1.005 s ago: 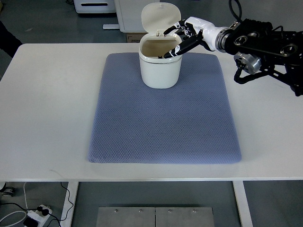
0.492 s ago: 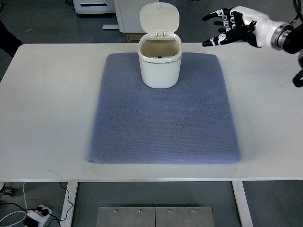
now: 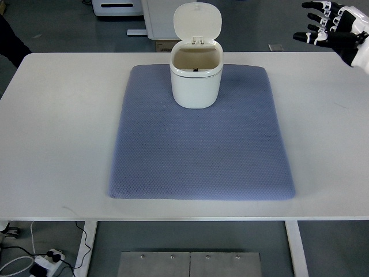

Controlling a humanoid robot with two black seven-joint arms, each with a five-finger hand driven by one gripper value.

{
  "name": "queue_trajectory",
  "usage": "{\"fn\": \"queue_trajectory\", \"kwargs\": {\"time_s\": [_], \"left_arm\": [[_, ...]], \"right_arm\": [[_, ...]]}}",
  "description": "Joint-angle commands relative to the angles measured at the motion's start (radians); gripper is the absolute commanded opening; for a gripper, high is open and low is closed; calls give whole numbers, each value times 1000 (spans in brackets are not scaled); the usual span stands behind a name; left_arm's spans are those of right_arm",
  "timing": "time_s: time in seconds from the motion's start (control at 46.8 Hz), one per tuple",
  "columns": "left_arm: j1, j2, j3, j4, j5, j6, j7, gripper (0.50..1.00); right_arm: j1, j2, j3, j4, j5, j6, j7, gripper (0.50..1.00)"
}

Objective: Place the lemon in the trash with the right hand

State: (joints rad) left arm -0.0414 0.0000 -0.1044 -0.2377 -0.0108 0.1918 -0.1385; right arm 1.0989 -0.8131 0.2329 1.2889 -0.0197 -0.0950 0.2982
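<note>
Right hand [image 3: 334, 26] now far from trash bin [image 3: 196, 78], pulled back to top right corner, fingers spread, holding nothing. Second ago it was at bin mouth. Lemon not seen, likely inside bin. Lid up. Job looks done.

No readable text, label, brand, number or sign shows anywhere, neither on the white plastic trash bin with its raised lid [image 3: 196, 75] nor on the white table [image 3: 52, 144].
</note>
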Motion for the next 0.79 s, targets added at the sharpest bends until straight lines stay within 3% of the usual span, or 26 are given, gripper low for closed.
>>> {"fn": "queue_trajectory", "kwargs": {"time_s": [0.0, 0.107, 0.257, 0.47, 0.77], "left_arm": [[0, 0, 0, 0, 0, 0, 0, 1000], [0, 0, 0, 0, 2, 0, 0, 1000], [0, 0, 0, 0, 0, 0, 0, 1000], [0, 0, 0, 0, 0, 0, -1, 1000], [0, 0, 0, 0, 0, 0, 0, 1000]], "right_arm": [[-56, 5, 61, -25, 66, 6, -4, 1000], [-86, 28, 120, -91, 121, 9, -14, 1000], [-93, 115, 200, -238, 165, 37, -80, 1000], [-172, 221, 336, -379, 287, 55, -91, 1000], [-205, 383, 445, -603, 291, 199, -157, 1000]]}}
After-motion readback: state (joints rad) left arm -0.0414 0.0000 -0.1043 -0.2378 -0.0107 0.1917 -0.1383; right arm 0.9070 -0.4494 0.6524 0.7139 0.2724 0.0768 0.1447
